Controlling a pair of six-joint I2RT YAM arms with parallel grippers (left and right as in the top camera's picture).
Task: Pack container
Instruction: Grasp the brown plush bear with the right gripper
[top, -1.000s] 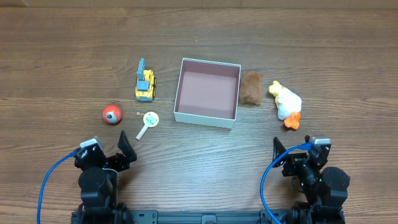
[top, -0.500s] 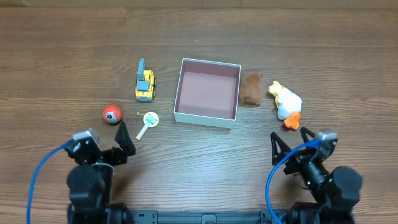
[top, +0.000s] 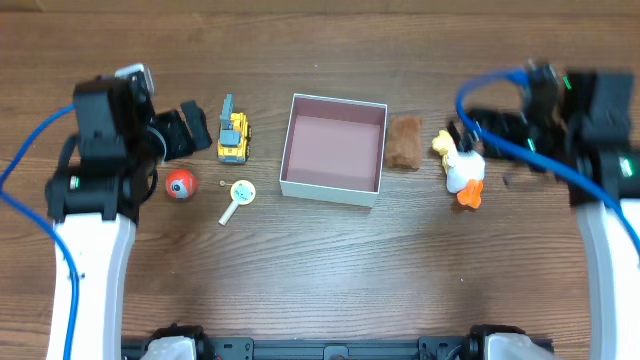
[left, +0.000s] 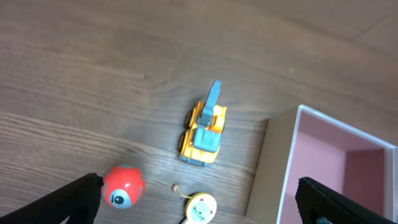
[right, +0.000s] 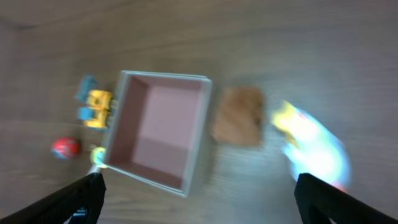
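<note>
The container, a square white box with a pink inside, stands empty mid-table; it also shows in the left wrist view and the right wrist view. To its left lie a yellow toy truck, a red ball and a round yellow toy on a stick. To its right lie a brown plush and a white-and-yellow duck plush. My left gripper is open above the left toys. My right gripper is open above the duck.
The right wrist view is blurred by motion. It also shows the truck and the red ball. Blue cables run along both arms. Bare wooden tabletop lies in front of and behind the container.
Both arms have swung from the table's near edge out over the table, the left to above the left toys, the right to above the duck. No object has moved.
</note>
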